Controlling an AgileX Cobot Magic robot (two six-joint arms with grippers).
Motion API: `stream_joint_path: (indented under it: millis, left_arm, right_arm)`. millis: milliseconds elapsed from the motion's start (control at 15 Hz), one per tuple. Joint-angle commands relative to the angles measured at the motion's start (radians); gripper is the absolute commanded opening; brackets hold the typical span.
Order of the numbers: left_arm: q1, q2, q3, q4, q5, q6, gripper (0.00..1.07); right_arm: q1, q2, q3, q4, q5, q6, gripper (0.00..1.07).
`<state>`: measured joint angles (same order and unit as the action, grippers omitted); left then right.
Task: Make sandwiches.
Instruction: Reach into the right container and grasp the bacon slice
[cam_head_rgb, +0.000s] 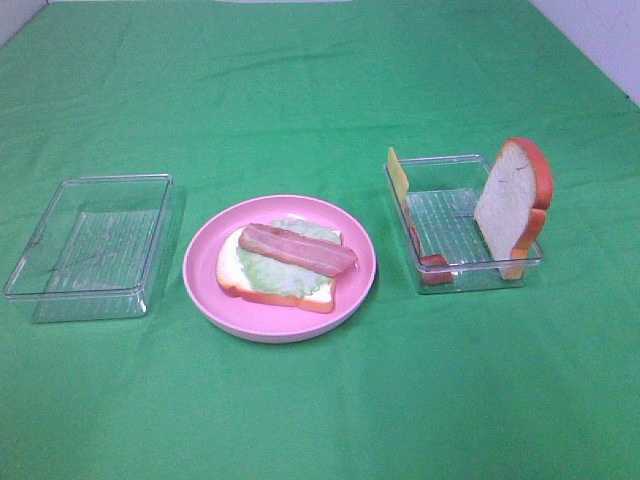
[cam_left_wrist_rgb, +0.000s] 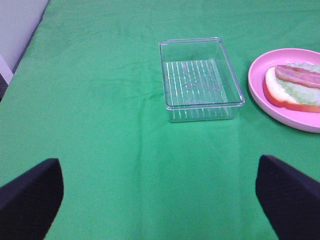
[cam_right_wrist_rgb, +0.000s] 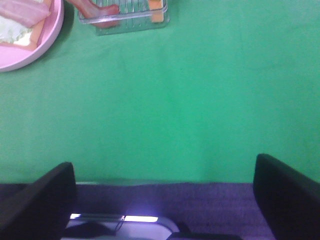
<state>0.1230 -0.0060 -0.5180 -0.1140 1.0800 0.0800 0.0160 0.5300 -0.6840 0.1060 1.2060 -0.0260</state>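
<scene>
On the round pink plate (cam_head_rgb: 205, 290) lies a bread slice (cam_head_rgb: 228, 272) with a pale green lettuce leaf (cam_head_rgb: 285, 275) and a pink-red meat strip (cam_head_rgb: 297, 249) on top. A second bread slice (cam_head_rgb: 510, 195) leans upright in the right clear tray (cam_head_rgb: 450, 160). A yellow cheese slice (cam_head_rgb: 398, 178) stands against that tray's left wall, and another meat strip (cam_head_rgb: 432, 263) lies at its front corner. Neither gripper shows in the high view. My left gripper (cam_left_wrist_rgb: 160, 210) is open above the cloth, short of the left tray (cam_left_wrist_rgb: 200, 75). My right gripper (cam_right_wrist_rgb: 165, 200) is open near the table's front edge.
The left clear tray (cam_head_rgb: 90, 245) holds nothing. A green cloth (cam_head_rgb: 320, 90) covers the whole table. In the right wrist view the plate (cam_right_wrist_rgb: 45, 45) and the right tray (cam_right_wrist_rgb: 125, 20) lie far ahead, and the table's front edge (cam_right_wrist_rgb: 165, 182) runs just before the fingers.
</scene>
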Motion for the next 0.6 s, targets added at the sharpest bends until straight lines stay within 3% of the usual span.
stream_joint_path:
  millis: [67, 333, 400, 600]
  left_arm:
    - [0.002, -0.018, 0.002, -0.002, -0.001, -0.006, 0.98]
    - [0.002, -0.018, 0.002, -0.002, -0.001, -0.006, 0.98]
    - [0.002, -0.018, 0.002, -0.002, -0.001, -0.006, 0.98]
    - [0.002, -0.018, 0.002, -0.002, -0.001, -0.006, 0.98]
  right_arm:
    - [-0.001, 0.214, -0.091, 0.024, 0.016, -0.027, 0.92]
    - [-0.001, 0.515, -0.252, 0.024, 0.030, -0.042, 0.92]
    - [0.022, 0.636, -0.333, 0.038, 0.026, -0.044, 0.92]
    - [0.151, 0.785, -0.446, 0.024, -0.015, 0.042, 0.92]
